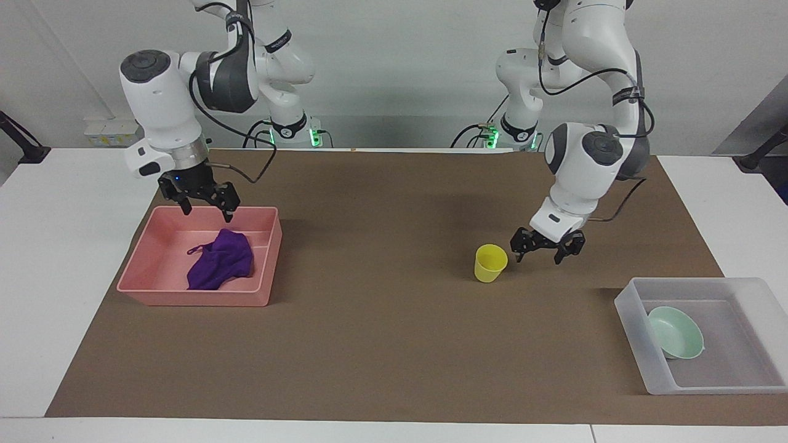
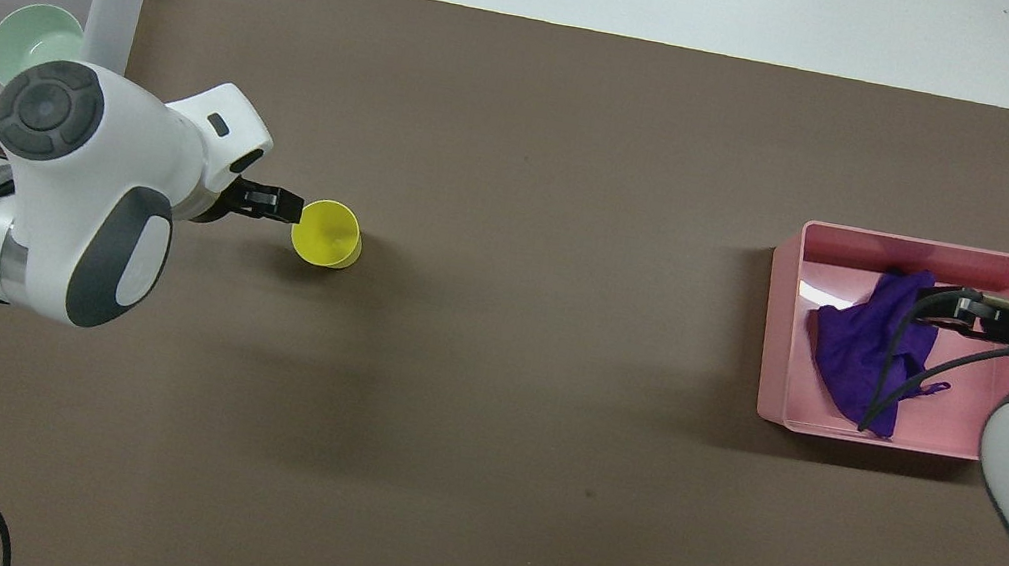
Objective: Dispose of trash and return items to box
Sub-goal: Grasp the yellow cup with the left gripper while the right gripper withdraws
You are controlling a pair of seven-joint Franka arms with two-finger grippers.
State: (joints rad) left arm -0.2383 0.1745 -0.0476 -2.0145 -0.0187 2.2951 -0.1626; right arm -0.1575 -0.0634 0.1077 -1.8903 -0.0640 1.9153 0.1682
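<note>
On the brown mat, yellow cup (image 1: 490, 263) upright, mouth up, left hand (image 1: 546, 247) open beside it, right hand (image 1: 202, 200) open, empty.

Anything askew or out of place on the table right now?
No: the mint-green bowl stands upright in the translucent bin, flat on its floor. The purple cloth sits crumpled in the pink tray; the yellow cup stands upright.

A white table (image 1: 55, 258) carries a brown mat (image 1: 381, 332). A plain pale wall (image 1: 394, 67) rises at its edge.
</note>
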